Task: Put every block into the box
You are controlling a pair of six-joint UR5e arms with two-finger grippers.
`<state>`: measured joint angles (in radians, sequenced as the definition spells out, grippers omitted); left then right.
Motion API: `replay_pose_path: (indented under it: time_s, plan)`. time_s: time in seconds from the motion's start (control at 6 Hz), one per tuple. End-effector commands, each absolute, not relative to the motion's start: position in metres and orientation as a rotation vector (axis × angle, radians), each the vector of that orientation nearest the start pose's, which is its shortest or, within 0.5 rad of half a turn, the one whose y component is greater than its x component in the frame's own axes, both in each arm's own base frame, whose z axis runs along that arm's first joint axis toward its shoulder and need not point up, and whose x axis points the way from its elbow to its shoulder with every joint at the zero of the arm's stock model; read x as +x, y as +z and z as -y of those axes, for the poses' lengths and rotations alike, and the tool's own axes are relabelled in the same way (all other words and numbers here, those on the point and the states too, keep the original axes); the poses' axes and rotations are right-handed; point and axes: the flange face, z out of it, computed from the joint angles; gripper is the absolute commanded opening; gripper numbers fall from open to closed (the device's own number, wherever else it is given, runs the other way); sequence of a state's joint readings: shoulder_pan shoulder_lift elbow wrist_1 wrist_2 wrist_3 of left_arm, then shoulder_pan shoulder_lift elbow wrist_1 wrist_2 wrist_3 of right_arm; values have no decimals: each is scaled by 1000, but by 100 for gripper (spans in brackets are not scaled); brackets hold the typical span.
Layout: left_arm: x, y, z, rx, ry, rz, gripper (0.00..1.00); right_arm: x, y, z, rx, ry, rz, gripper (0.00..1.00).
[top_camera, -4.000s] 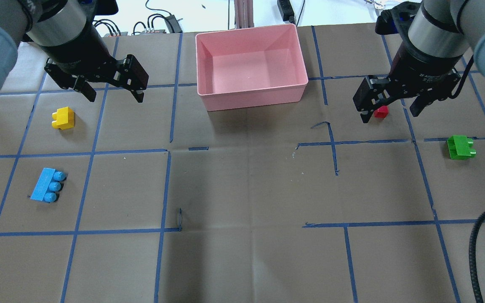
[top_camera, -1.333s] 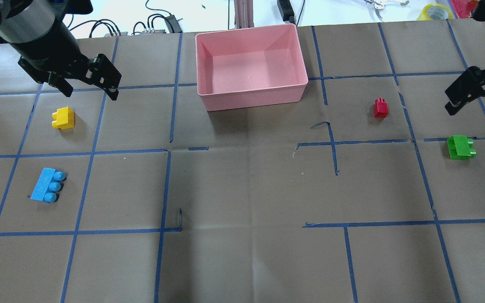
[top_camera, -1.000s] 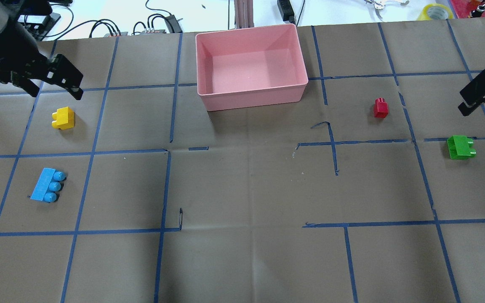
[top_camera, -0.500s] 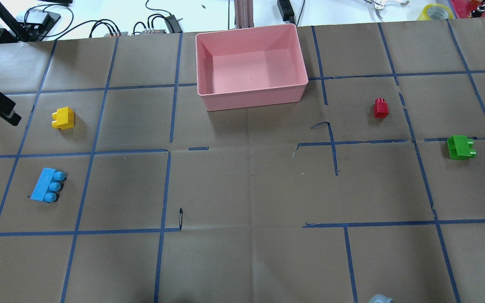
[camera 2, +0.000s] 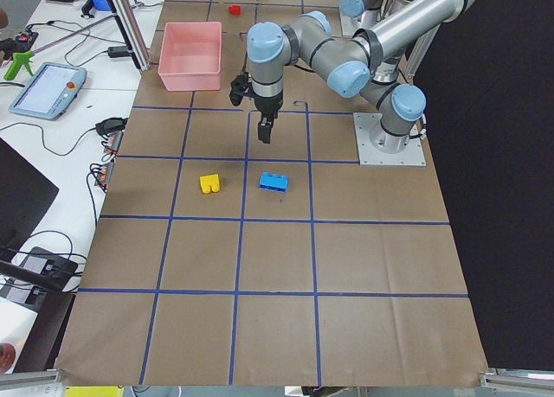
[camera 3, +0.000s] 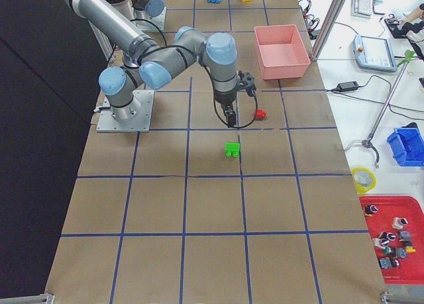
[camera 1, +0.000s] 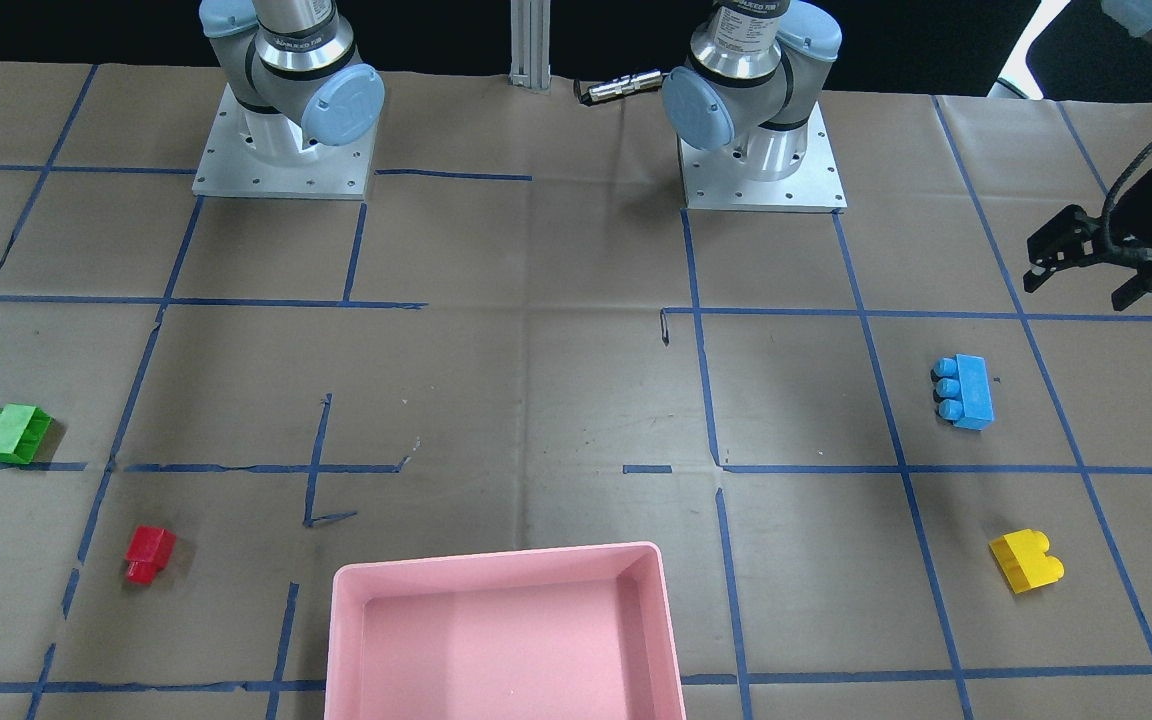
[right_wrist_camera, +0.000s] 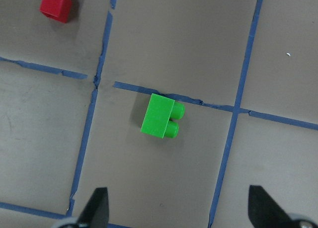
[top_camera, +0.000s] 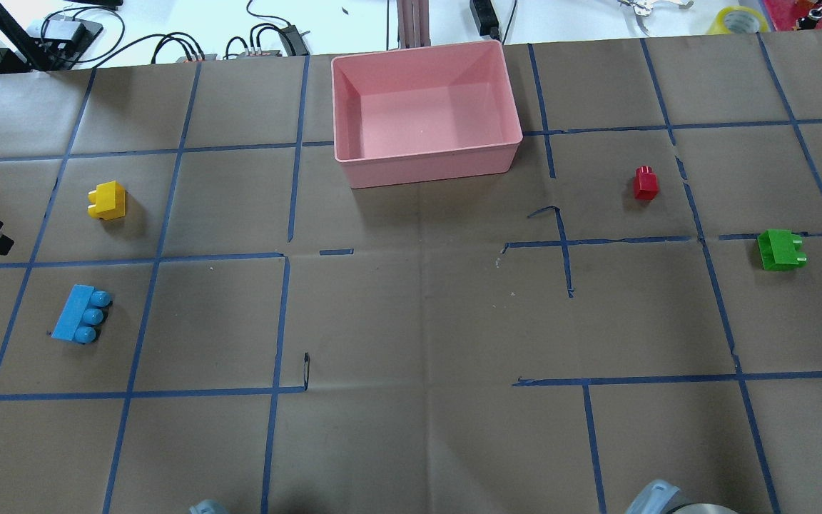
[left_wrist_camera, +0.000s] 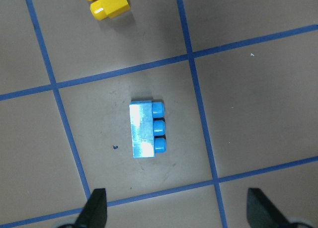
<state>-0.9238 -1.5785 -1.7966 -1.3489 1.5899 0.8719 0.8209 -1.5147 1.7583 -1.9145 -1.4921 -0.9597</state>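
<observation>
The pink box (top_camera: 425,168) is empty at the table's far middle. The yellow brick (top_camera: 106,200) and the light-blue brick (top_camera: 81,323) lie on the left, the red brick (top_camera: 645,183) and the green brick (top_camera: 780,250) on the right. My left gripper (left_wrist_camera: 179,213) is open and empty, high above the light-blue brick (left_wrist_camera: 146,129). It also shows in the front view (camera 1: 1084,280). My right gripper (right_wrist_camera: 179,210) is open and empty, high above the green brick (right_wrist_camera: 161,116). It is out of the overhead view.
The table is brown paper with blue tape lines (top_camera: 282,257). Cables and a tape roll (top_camera: 738,18) lie beyond the far edge. The arm bases (camera 1: 281,150) stand at the robot's side.
Both grippers have swung outward from beside the box, the left toward the light-blue brick, the right toward the green brick and out of the overhead view. The bricks have not moved.
</observation>
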Motion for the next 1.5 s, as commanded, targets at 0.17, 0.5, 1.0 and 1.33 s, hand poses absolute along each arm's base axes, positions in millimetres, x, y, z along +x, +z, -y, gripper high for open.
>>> replay_pose_path:
  time_s: [0.17,0.5,1.0,1.33]
  plan:
    - [198,309,478,348,20,-3119,99,-291,334,506,-320,-275,-3178,100]
    - [204,265,489,348,26,-3136,99,-282,290,499,-272,-225,-3116,100]
    - [209,212,494,351,108,-3183,99,-264,269,498,201,-254,-3110,100]
    - [200,177,482,354,128,-3189,99,-236,252,500,307,-319,-3136,100]
